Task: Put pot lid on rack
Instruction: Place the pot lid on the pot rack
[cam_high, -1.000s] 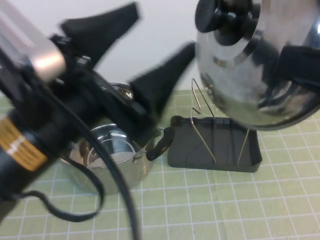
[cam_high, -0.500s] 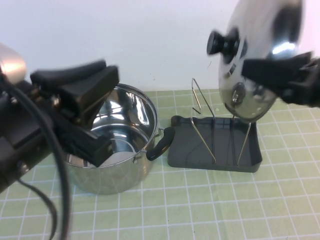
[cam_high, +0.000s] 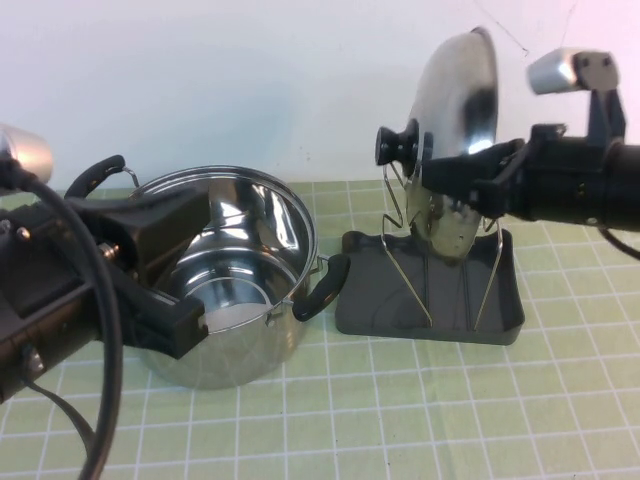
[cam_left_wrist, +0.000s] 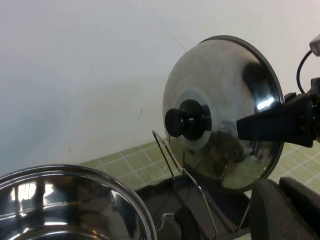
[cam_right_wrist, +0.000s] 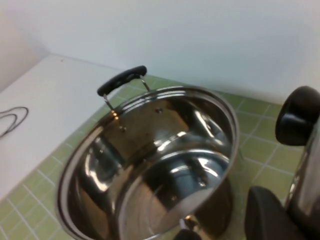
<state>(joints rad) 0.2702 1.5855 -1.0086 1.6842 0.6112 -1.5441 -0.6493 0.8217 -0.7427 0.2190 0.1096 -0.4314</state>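
Since a second ago, the round shiny steel pot lid (cam_high: 455, 110) has dropped from high up to stand on edge over the dark grey plastic rack (cam_high: 432, 288), and the left arm has pulled back.

High view: a green gridded mat (cam_high: 400, 400) lies before a white wall. The right gripper (cam_high: 462, 180) clamps the lid above the wire loops. The left gripper (cam_high: 175, 270) is shut beside the deep steel pot (cam_high: 235, 275).

Left wrist view: the lid's black knob (cam_left_wrist: 187, 120) faces this camera.

Right wrist view: the pot fills it.

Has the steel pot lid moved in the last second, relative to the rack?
Yes. The shiny domed steel pot lid, held by the right gripper, has dropped and now stands on edge over the dark grey plastic rack with wire loops. The left gripper sits by the pot.
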